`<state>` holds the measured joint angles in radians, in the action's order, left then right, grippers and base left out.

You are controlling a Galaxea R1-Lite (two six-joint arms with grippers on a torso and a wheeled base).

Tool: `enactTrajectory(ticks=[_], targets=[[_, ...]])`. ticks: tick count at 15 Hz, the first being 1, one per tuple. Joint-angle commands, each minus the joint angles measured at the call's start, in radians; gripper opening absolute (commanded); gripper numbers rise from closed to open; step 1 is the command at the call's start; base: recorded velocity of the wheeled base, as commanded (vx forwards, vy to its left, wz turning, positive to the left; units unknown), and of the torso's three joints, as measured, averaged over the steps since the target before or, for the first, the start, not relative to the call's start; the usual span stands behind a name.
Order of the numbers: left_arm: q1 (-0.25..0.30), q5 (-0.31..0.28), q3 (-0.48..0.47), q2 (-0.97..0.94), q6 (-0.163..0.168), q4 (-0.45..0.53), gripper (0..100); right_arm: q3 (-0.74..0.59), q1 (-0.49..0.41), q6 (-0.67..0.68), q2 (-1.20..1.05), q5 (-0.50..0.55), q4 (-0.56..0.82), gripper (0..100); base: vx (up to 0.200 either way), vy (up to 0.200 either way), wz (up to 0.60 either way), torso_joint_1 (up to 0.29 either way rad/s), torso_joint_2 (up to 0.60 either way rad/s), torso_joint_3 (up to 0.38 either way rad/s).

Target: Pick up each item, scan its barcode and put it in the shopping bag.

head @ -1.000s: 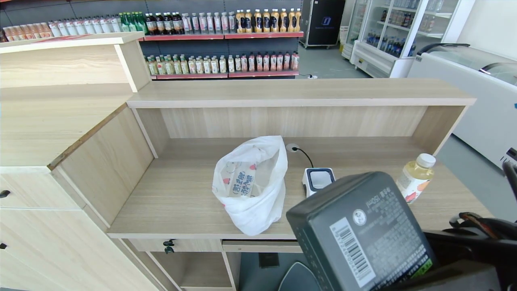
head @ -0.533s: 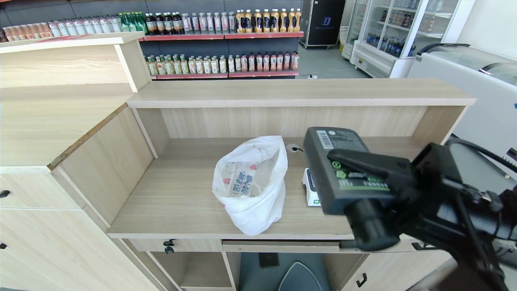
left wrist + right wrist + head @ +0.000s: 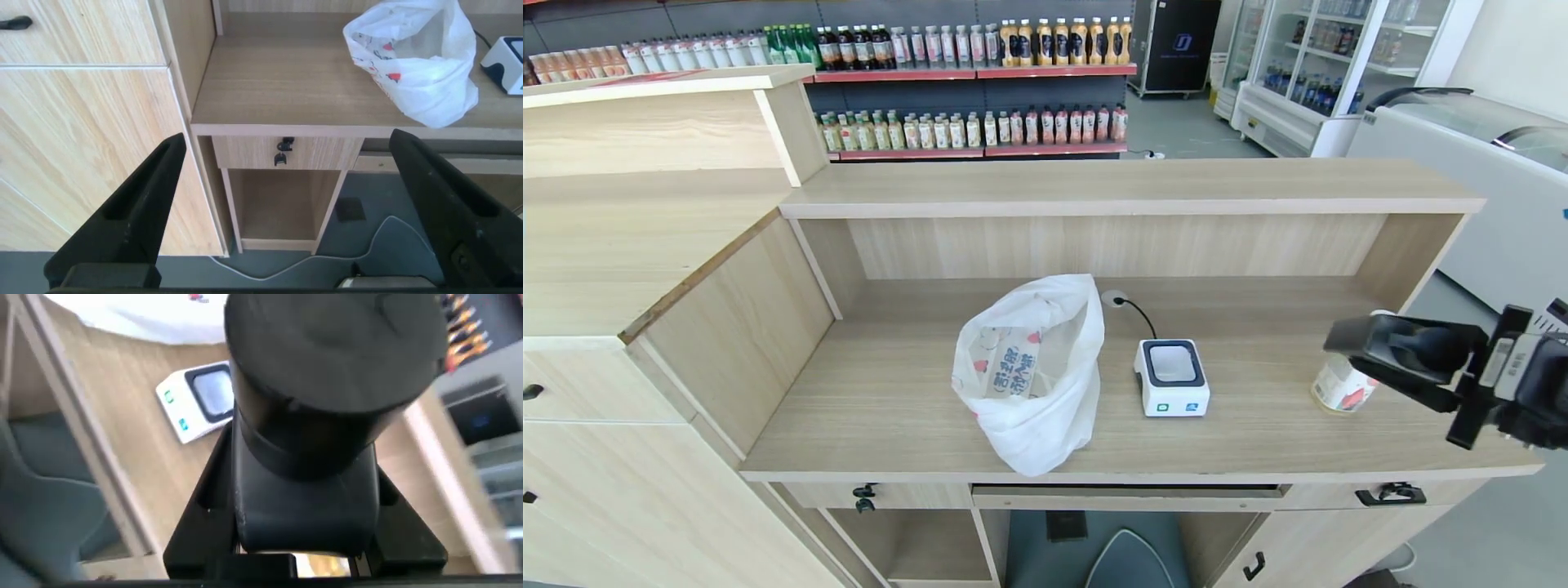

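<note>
Head view showed the wooden counter (image 3: 890,392) across mid-frame, with the white shopping bag (image 3: 1033,384) at its centre, slumped open. The right gripper (image 3: 1339,343) sat at the right edge, holding a dark object. The left gripper (image 3: 288,140) hung spread wide, holding nothing. The scanner (image 3: 1172,377) stood just right of the bag, the bottle (image 3: 1339,388) farther right.

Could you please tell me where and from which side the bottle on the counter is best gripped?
Probably around the round body of the bottle, approached level from the robot's side: it stands upright near the right end of the counter, with bare counter in front of it and the back wall behind.
</note>
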<state>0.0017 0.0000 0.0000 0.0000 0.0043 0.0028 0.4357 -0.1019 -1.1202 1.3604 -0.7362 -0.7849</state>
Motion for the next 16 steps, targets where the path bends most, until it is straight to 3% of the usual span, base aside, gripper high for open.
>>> enactTrajectory(ticks=[1, 3, 5, 6, 7, 8, 10, 11, 13, 16], targets=[[0.0, 0.0, 0.0, 0.0, 0.0, 0.0, 100, 0.015, -0.134, 0.057, -0.047, -0.065, 0.107, 0, 0.0, 0.0, 0.6, 0.002, 0.0, -0.002], [0.0, 0.0, 0.0, 0.0, 0.0, 0.0, 100, 0.047, -0.105, 0.255, -0.069, 0.024, 0.113, 0, 0.0, 0.0, 0.6, 0.0, 0.0, 0.002], [0.0, 0.0, 0.0, 0.0, 0.0, 0.0, 100, 0.156, 0.011, 0.547, -0.049, 0.327, 0.127, 0, 0.0, 0.0, 0.6, 0.0, 0.0, 0.002], [0.0, 0.0, 0.0, 0.0, 0.0, 0.0, 100, 0.253, 0.093, 0.741, 0.0, 0.56, 0.196, 0, 0.0, 0.0, 0.6, 0.002, 0.0, 0.007], [0.0, 0.0, 0.0, 0.0, 0.0, 0.0, 100, 0.357, 0.146, 0.879, 0.04, 0.647, 0.325, 0, 0.0, 0.0, 0.6, -0.007, 0.0, 0.007], [0.0, 0.0, 0.0, 0.0, 0.0, 0.0, 100, 0.454, 0.169, 1.068, 0.109, 0.583, 0.45, 0, 0.0, 0.0, 0.0, 0.0, 0.0, 0.0], [0.0, 0.0, 0.0, 0.0, 0.0, 0.0, 100, 0.503, 0.157, 1.315, 0.207, 0.465, 0.435, 0, 0.0, 0.0, 0.0, 0.0, 0.0, 0.0], [0.0, 0.0, 0.0, 0.0, 0.0, 0.0, 100, 0.494, 0.119, 1.353, 0.287, 0.416, 0.372, 0, 0.0, 0.0, 0.0, 0.0, 0.0, 0.0], [0.0, 0.0, 0.0, 0.0, 0.0, 0.0, 100, 0.491, 0.08, 1.349, 0.367, 0.319, 0.375, 0, 0.0, 0.0, 0.0, 0.0, 0.0, 0.0], [0.0, 0.0, 0.0, 0.0, 0.0, 0.0, 100, 0.455, 0.024, 1.226, 0.427, 0.19, 0.386, 0, 0.0, 0.0, 0.0, 0.0, 0.0, 0.0]])
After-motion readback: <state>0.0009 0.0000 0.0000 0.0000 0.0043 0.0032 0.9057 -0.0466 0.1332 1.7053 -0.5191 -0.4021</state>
